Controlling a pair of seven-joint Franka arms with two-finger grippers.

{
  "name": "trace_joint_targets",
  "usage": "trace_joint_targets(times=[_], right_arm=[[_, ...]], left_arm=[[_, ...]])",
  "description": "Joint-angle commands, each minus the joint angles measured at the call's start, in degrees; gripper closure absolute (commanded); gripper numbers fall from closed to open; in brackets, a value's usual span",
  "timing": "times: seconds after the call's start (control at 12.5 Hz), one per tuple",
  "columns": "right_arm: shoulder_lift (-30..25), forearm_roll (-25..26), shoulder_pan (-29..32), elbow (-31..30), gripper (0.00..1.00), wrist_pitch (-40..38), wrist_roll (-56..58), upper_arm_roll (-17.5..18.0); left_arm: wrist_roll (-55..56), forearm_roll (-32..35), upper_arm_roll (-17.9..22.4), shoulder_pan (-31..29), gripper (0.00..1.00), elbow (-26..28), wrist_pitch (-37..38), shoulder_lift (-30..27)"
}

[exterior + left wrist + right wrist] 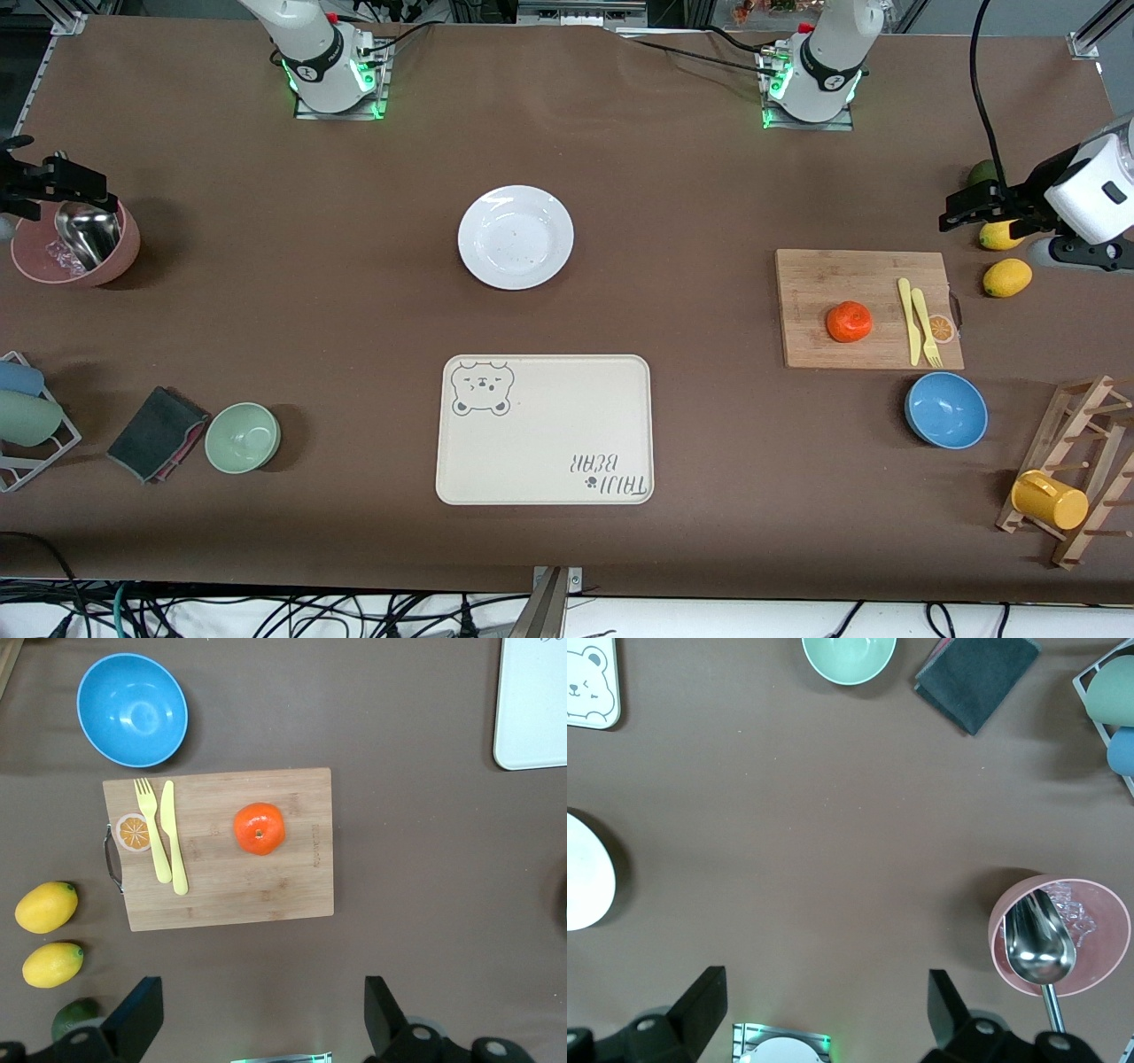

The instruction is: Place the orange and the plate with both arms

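The orange (pixel 849 321) lies on a wooden cutting board (pixel 864 283) toward the left arm's end of the table. It also shows in the left wrist view (pixel 259 828). The white plate (pixel 516 237) sits on the cloth at the table's middle, and its edge shows in the right wrist view (pixel 585 873). My left gripper (pixel 961 208) is up in the air over the lemons beside the board, open and empty (pixel 261 1028). My right gripper (pixel 62 184) is up over the pink bowl, open and empty (pixel 824 1014).
A cream bear tray (pixel 545 390) lies nearer the front camera than the plate. A yellow fork and knife (pixel 917 323) lie on the board. Around are a blue bowl (pixel 945 409), two lemons (pixel 1006 277), a green bowl (pixel 242 437), a pink bowl with a scoop (pixel 75 244), a dark cloth (pixel 157 432) and a mug rack (pixel 1067 470).
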State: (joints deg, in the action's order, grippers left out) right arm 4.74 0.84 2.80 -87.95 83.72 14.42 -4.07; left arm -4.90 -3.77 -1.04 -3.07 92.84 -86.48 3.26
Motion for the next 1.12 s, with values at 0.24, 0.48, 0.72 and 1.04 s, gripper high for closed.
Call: trace_joint_targets(times=[0.24,0.48,0.72,1.04], right_arm=[[0.27,-0.22,0.01,1.20,0.00,-1.10,-0.10,-0.06],[0.27,-0.22,0.01,1.20,0.00,-1.19,-0.10,-0.06],[0.27,-0.22,0.01,1.20,0.00,-1.19,-0.10,-0.06],[0.27,-0.22,0.10,1.20,0.00,-1.19,-0.10,-0.06]], left_arm=[[0.24,-0.36,1.47,-2.46,0.00,-1.78,1.23,-0.27],[-0.11,-0.27,1.47,-2.47,0.00,-1.69,1.23,-0.18],[-0.46,-0.27,1.47,-2.47,0.00,-1.69,1.66,-0.27],[-0.38,-0.36,1.47,-2.47,0.00,-1.69,2.63,-0.27]])
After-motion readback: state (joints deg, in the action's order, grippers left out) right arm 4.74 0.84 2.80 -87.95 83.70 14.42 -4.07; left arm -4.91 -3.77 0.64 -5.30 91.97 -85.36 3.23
